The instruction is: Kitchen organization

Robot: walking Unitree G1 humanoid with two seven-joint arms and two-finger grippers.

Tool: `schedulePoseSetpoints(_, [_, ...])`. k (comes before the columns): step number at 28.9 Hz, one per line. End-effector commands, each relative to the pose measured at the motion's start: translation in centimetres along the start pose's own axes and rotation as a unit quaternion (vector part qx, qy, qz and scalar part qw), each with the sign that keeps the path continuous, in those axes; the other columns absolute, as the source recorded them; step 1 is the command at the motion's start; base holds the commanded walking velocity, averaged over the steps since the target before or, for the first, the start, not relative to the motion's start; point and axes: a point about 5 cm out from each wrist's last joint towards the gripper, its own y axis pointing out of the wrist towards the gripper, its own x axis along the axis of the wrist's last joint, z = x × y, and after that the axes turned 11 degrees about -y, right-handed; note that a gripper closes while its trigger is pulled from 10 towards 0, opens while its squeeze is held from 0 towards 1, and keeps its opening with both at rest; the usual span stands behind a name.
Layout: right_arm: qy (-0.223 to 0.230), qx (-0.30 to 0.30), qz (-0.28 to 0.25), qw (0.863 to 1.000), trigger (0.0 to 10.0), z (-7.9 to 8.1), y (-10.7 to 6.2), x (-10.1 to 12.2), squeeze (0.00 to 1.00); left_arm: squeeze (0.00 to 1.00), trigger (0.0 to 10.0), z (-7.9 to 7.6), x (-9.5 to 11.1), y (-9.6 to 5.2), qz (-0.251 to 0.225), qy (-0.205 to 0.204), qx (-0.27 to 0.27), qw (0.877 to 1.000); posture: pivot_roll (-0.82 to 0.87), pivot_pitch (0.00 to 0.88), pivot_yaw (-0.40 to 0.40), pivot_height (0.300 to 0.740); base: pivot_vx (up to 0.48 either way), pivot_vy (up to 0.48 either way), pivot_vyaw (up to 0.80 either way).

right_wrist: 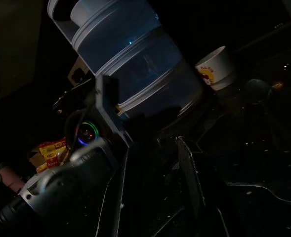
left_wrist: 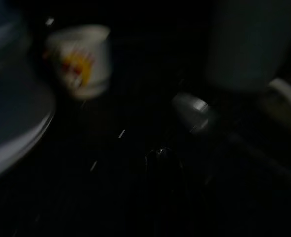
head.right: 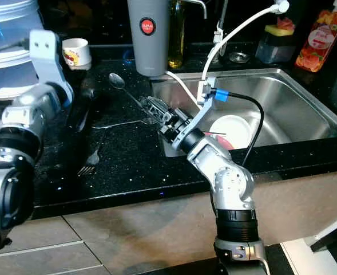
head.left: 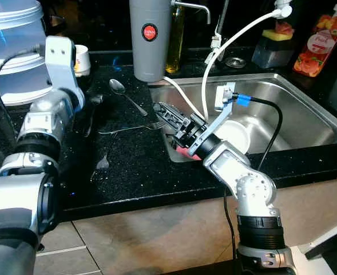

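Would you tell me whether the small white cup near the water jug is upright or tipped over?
Upright. The white cup stands on its base on the black counter, its open rim facing up, beside the water jug.

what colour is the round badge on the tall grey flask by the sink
Red, on the grey flask; clearest in the left eye view.

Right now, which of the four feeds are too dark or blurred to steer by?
Left wrist view: very dark and smeared, only a cup and spoon readable. Right wrist view: dim but sharper. Both eye views: well lit, with glare on the sink.
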Motion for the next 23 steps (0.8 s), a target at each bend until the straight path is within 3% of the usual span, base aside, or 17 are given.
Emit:
schedulePoseSetpoints(1, [0.001,0.006,-0.002,1.0,10.0,0.1,0.2,0.0,0.0,0.0,0.0,1.3,-1.0,-0.3,0.02,0.006,0.024,0.999,0.04,0.088,0.002,0.74,0.0,0.0,0.0])
schedulePoseSetpoints(5, [0.001,0.006,-0.002,1.0,10.0,0.2,0.2,0.0,0.0,0.0,0.0,1.6,-2.0,-0.4,0.041,0.014,0.034,0.998,0.04,0.09,0.004,0.74,0.0,0.0,0.0])
schedulePoseSetpoints(15, [-0.001,0.001,-0.002,1.0,10.0,0.1,-0.1,0.0,0.0,0.0,0.0,2.9,-6.8,-1.5,0.164,0.012,0.082,0.983,0.03,0.102,0.016,0.74,0.0,0.0,0.0])
schedulePoseSetpoints(19, [-0.002,0.001,-0.001,1.0,10.0,0.1,-0.1,0.0,0.0,0.0,0.0,3.9,-7.3,-2.0,0.169,0.025,0.122,0.978,0.03,0.105,0.015,0.74,0.0,0.0,0.0])
schedulePoseSetpoints(23, [-0.002,0.001,-0.001,1.0,10.0,0.1,-0.2,0.0,0.0,0.0,0.0,4.0,-6.9,-1.9,0.15,0.04,0.116,0.981,0.03,0.106,0.015,0.74,0.0,0.0,0.0])
